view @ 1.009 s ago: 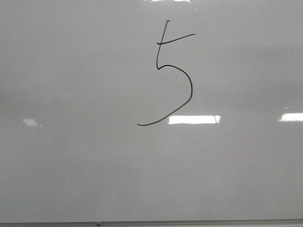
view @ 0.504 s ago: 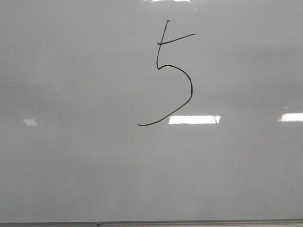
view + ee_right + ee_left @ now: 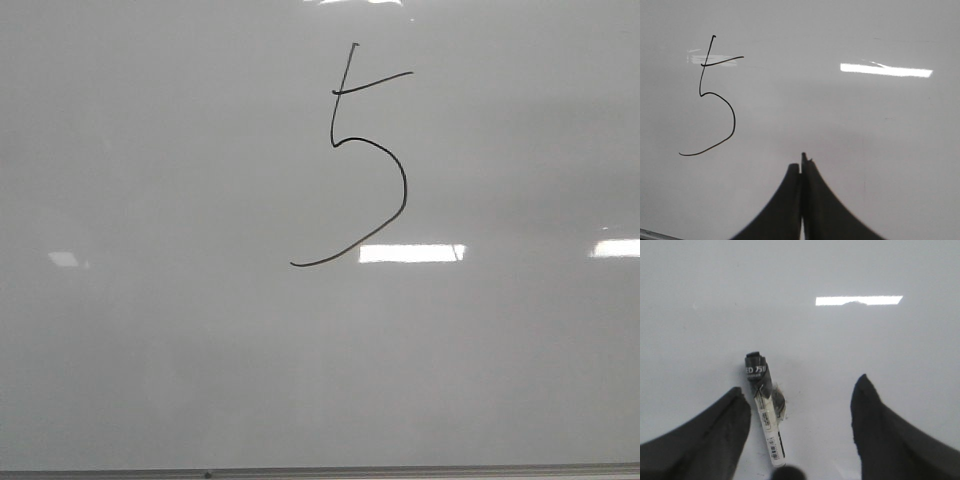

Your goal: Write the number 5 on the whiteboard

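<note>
Two tools: left tool [image 3: 800, 395] spread wide above one marker [image 3: 765, 407]; right tool [image 3: 802, 167] pressed together. One number 5 [image 3: 403, 180] marks the whiteboard [image 3: 150, 330].

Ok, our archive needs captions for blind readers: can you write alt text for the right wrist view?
A black hand-drawn number 5 stands on a glossy pale whiteboard, apart from the right gripper, whose dark jaws are pressed together. A bright rectangular light reflection lies on the board away from the figure.

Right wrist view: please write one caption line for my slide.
Shut right gripper hovers over the whiteboard, beside the finished number 5.
</note>
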You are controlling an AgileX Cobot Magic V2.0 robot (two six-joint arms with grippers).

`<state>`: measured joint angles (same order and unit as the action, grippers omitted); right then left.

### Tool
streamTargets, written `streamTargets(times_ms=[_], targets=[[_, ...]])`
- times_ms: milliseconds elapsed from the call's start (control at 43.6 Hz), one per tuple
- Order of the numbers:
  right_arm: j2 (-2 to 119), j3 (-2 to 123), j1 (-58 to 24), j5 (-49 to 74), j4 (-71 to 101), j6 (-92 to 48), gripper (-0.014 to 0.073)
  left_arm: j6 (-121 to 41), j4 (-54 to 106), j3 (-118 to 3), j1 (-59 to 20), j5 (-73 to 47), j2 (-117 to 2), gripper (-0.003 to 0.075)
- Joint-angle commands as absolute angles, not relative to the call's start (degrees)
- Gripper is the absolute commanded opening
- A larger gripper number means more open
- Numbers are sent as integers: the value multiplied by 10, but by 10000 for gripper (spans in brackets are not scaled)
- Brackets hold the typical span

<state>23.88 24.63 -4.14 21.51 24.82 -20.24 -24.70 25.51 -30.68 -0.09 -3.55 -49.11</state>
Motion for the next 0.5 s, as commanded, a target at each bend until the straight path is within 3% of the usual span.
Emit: streamTargets(times_ms=[0,183,482], targets=[[240,262,-37,175,255,-204,-69,-249,241,-322,-4,-33,-442,267],[240,262,-37,175,255,-204,-69,-249,225,-322,-4,-91,-377,-12],[240,262,-37,175,255,-204,-69,-249,226,-322,-4,-91,-326,-20]])
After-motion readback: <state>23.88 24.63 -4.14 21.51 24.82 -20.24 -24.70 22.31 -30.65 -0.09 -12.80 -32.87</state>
